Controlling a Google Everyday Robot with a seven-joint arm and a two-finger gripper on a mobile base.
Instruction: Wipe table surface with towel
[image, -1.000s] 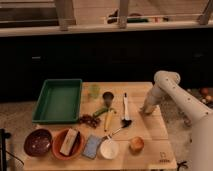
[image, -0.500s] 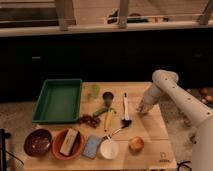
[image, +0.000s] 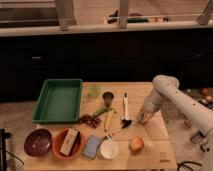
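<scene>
The table surface (image: 155, 131) is a light tan wooden top in the lower middle of the camera view. The towel (image: 141, 120), a small pale grey-blue cloth, is at my gripper's tip over the right part of the table, near a white spatula. My gripper (image: 144, 116) hangs from the white arm that reaches in from the right. It is at the towel and covers most of it. I cannot tell how close it is to the table top or whether it is pressing the cloth on the wood.
A green tray (image: 59, 100) sits at the back left. Two cups (image: 94, 91), a white spatula (image: 125, 107), a black ladle (image: 117, 131), fruit (image: 136, 144), bowls (image: 37, 142), a blue pad (image: 92, 146) and a white bowl (image: 109, 148) crowd the left and front.
My gripper and the towel have moved a little to the left and towards the table's front, with the arm's lower end dropping closer to the spatula. The other objects have not moved.
</scene>
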